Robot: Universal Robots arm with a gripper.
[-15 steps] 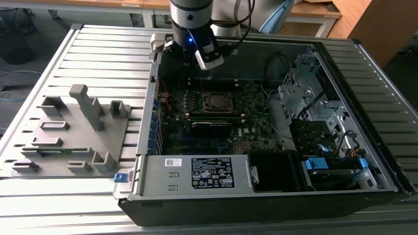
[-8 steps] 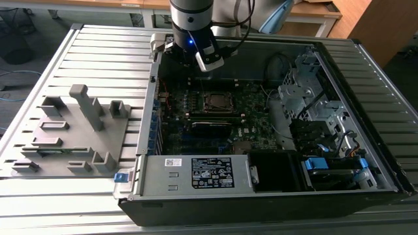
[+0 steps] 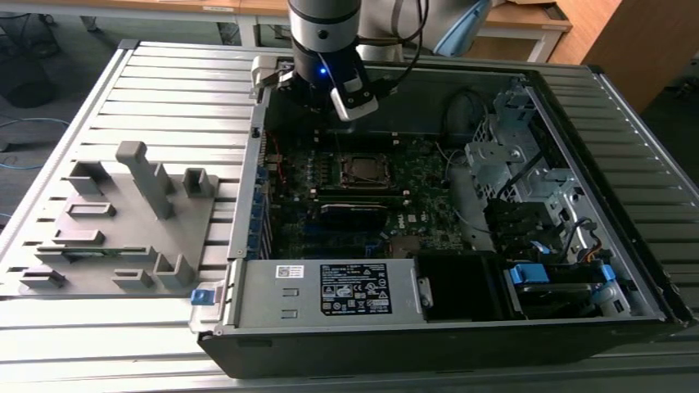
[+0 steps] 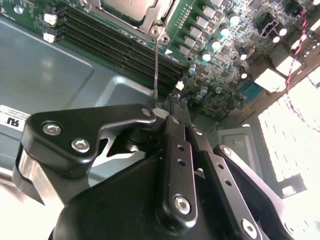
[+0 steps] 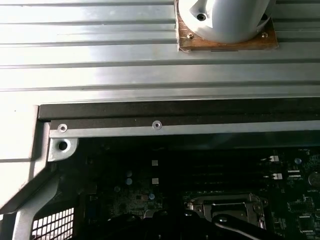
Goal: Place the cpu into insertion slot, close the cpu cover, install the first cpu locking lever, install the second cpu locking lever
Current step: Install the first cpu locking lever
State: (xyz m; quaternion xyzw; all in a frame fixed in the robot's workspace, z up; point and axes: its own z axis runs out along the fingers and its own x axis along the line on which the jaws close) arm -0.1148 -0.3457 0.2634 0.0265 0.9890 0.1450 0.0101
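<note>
Silver cpu cover [image 4: 161,20] lies over the cpu [image 4: 131,7]; a locking lever [image 4: 156,65] stands beside the gripper [image 4: 178,100], which is shut, though whether it grips anything we cannot tell.

- A robotics lab or test workshop.
- In the exterior view a slatted metal workbench [image 3: 164,98] carries an open computer case [image 3: 437,348] at its centre.
- A grey moulded fixture plate [image 3: 208,217] sits at nine o'clock from the case.
- A robot arm [image 3: 322,33] stands at twelve o'clock; wooden desks [image 3: 525,20] and floor cables [image 3: 22,127] lie beyond.
</note>
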